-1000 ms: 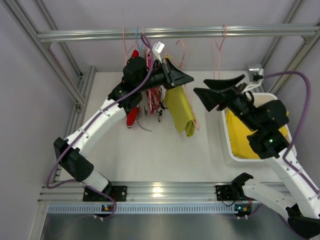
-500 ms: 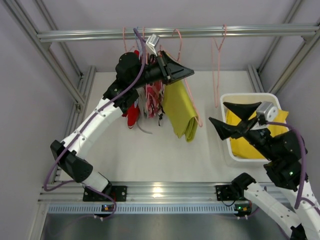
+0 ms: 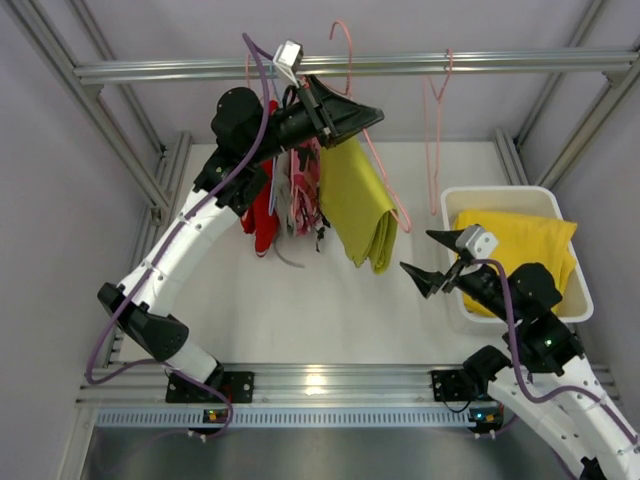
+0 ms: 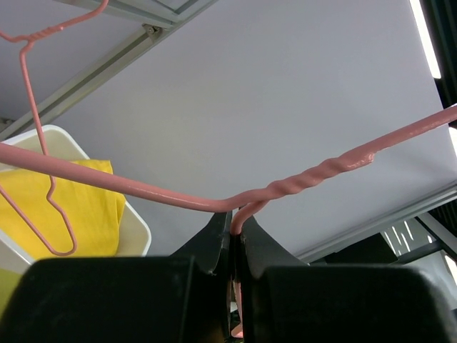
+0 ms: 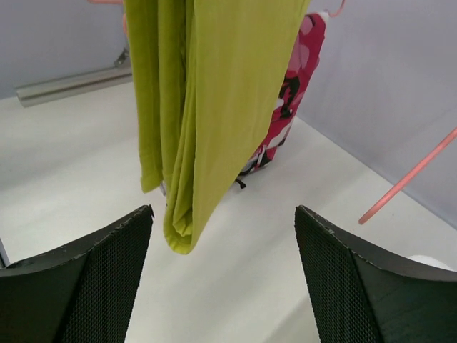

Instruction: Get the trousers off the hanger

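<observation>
The yellow-green trousers (image 3: 360, 205) hang folded over a pink wire hanger (image 3: 345, 50), lifted off the rail. My left gripper (image 3: 372, 113) is shut on the hanger's neck (image 4: 246, 211) just below its twisted wire. My right gripper (image 3: 430, 258) is open and empty, well above the table, to the right of the trousers' lower end (image 5: 193, 143). The bright yellow trousers (image 3: 515, 260) lie in the white bin (image 3: 452, 200); they also show in the left wrist view (image 4: 50, 207).
A red garment (image 3: 263, 215) and a pink patterned garment (image 3: 305, 195) hang from the metal rail (image 3: 500, 65) behind my left arm. An empty pink hanger (image 3: 435, 120) hangs on the rail above the bin. Frame posts stand at both sides.
My left gripper has raised the hanger with the yellow-green trousers up above the rail. My right gripper has pulled back from the bin, down and toward the near edge, open.
</observation>
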`<state>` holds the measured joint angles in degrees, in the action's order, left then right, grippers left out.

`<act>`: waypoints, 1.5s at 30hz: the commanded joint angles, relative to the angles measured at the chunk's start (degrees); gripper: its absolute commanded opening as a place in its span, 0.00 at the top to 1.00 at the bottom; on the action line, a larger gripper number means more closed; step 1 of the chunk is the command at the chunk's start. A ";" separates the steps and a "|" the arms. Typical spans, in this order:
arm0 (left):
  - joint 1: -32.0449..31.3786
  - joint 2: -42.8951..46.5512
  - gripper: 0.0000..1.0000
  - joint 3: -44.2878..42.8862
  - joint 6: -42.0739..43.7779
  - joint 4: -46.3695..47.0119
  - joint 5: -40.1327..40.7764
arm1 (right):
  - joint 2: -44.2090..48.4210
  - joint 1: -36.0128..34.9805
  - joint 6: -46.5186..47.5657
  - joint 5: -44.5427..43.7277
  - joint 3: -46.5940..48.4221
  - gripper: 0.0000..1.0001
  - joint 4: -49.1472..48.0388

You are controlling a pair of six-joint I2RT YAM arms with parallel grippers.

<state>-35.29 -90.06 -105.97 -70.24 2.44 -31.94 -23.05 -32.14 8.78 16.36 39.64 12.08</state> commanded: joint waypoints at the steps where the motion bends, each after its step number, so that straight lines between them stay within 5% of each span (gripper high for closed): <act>1: 0.04 2.26 1.00 -6.35 1.24 12.86 0.66 | -1.65 -0.03 2.21 0.60 -2.01 0.20 -7.23; 8: 0.04 1.91 1.00 -7.49 0.98 13.21 0.39 | -3.49 -3.01 4.40 2.63 -5.18 0.01 -10.23; 20: 0.04 2.26 1.00 -7.41 0.54 12.42 0.66 | -11.05 -10.05 2.39 -10.81 -7.65 0.01 -20.60; 28: 0.04 3.05 1.00 -6.88 0.01 12.42 0.31 | -16.14 -10.05 0.10 -16.10 -5.54 0.14 -23.50; 36: 0.04 3.75 1.00 -5.91 -0.69 12.68 -0.05 | -15.98 -10.05 -0.25 -24.01 -5.19 0.43 -25.69; 45: -0.04 4.72 1.00 -2.66 -1.83 13.03 -0.31 | -17.64 -10.05 1.06 -17.42 -0.71 0.41 -31.23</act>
<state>-35.31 -90.48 -107.55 -73.36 2.28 -32.18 -40.07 -41.12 8.93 -3.62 34.83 -11.29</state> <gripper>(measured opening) 0.053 0.586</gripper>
